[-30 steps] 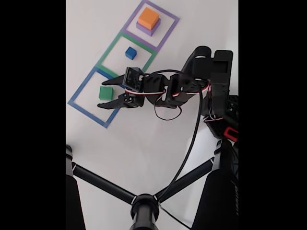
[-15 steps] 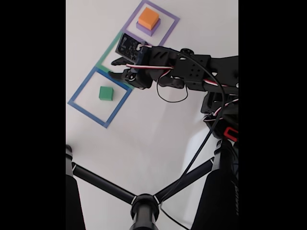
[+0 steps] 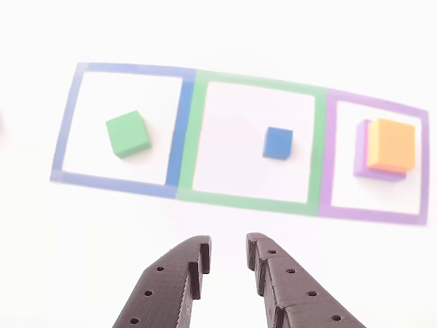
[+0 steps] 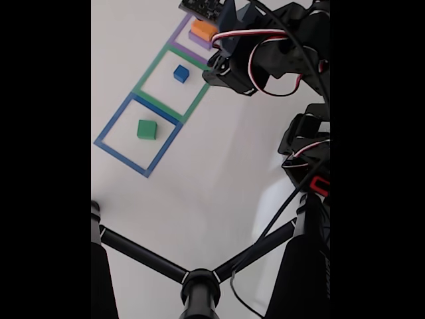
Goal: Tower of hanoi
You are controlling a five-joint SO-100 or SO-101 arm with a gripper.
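Observation:
Three taped squares lie in a row on the white table. A green cube (image 3: 128,134) (image 4: 147,129) sits in the blue square (image 3: 68,123). In the green square (image 3: 256,198) is a small blue cube (image 3: 278,143) (image 4: 180,73). An orange cube (image 3: 390,145) (image 4: 203,29) rests on a purple block (image 3: 372,171) in the purple square (image 3: 372,213). My gripper (image 3: 227,247) hangs above bare table in front of the green square, open by a narrow gap and holding nothing. In the fixed view my arm (image 4: 265,53) is raised over the purple square's end.
A black tripod (image 4: 199,286) spreads its legs across the lower part of the fixed view. The arm's base and cables (image 4: 305,153) stand at the right. Bare white table surrounds the squares.
The gripper has left the green cube in the blue square and swung, rising, toward the purple square's end. Its fingers now stand closer together than a second ago.

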